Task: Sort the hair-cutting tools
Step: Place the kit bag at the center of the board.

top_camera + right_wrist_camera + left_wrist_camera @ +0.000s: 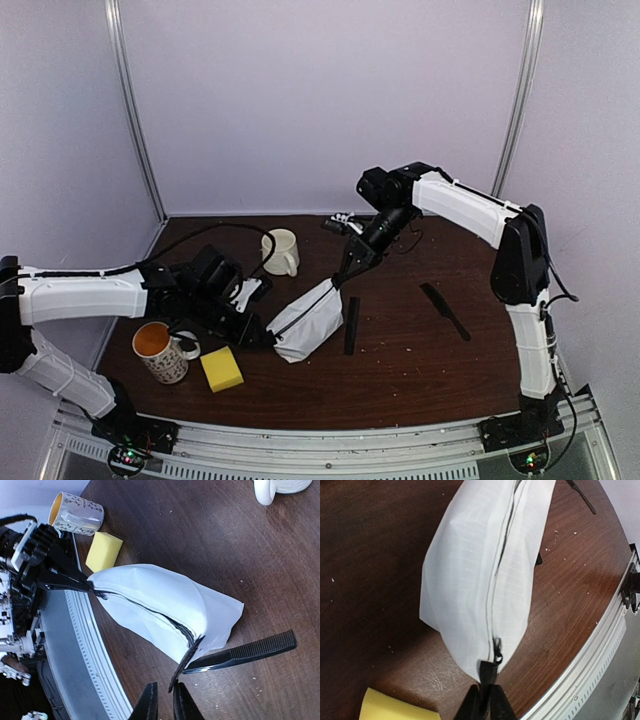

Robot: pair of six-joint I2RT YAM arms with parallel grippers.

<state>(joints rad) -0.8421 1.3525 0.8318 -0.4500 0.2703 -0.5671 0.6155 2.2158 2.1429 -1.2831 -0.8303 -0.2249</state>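
Sorting looks unfinished: the white zip pouch (308, 322) is stretched between the left gripper (484, 700), clamped on its zip-end tab, and the right gripper (165, 702), pinching the opposite tab. A black comb (351, 325) lies on the surface (400, 370) just beside the pouch, a second comb (445, 311) well apart to its right. Scissors and clipper are nowhere visible; whether the pouch holds them cannot be told.

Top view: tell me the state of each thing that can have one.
white zip pouch, zip looks closed, held between both grippers
left gripper, shut on pouch end
right gripper, shut on pouch tab
white mug, upright
patterned mug, upright
comb beside pouch, lying flat
right-hand comb, lying flat
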